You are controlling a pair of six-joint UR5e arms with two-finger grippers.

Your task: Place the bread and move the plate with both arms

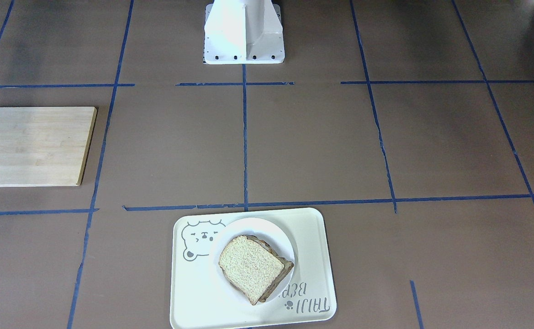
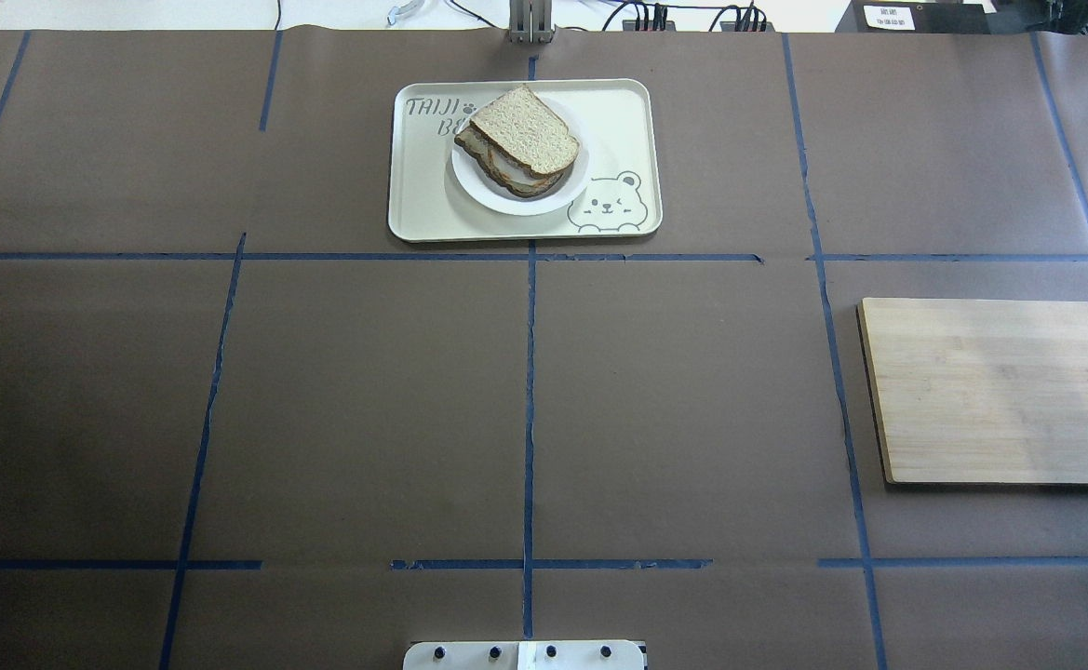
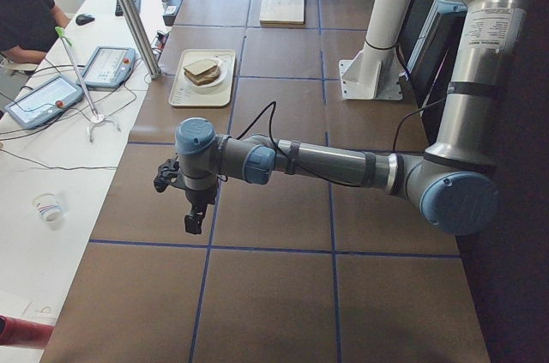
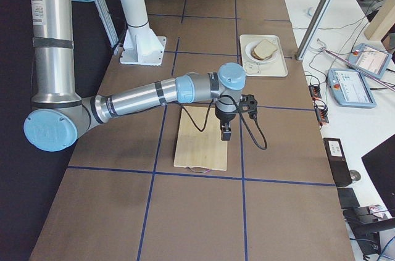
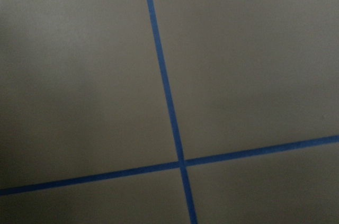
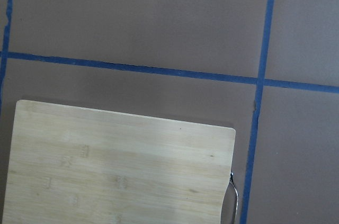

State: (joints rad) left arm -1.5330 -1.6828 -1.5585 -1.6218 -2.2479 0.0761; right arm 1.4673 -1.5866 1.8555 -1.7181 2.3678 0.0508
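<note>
The bread [image 1: 248, 265] lies on top of another slice [image 2: 506, 177], and something pale shows between the two. Both slices sit on the plate [image 1: 257, 226]. The plate sits in the tray [image 1: 312, 237], right beside the bear drawing [image 2: 607, 203]. The tray lies flat on the table [image 2: 367, 400].

The left gripper [image 3: 196, 217] hangs in the air and points down at the table. It holds nothing. It shows only from the side, so I cannot tell if its fingers are spread or pressed together. Under it there is only brown table and a cross of blue tape [image 5: 169, 107]. The tray with the plate and bread is well away from this gripper, farther along the table.

The right gripper [image 4: 226, 132] also hangs in the air and points down with nothing in it. I cannot tell if its fingers are spread or pressed together. The wooden board [image 4: 200, 137] is near it, down below. Nothing lies on the board. The right wrist camera looks down on one end of the board, where a small metal handle [image 6: 233, 200] sticks out. The tray is well away from this gripper too, farther along the table past the board.
</note>
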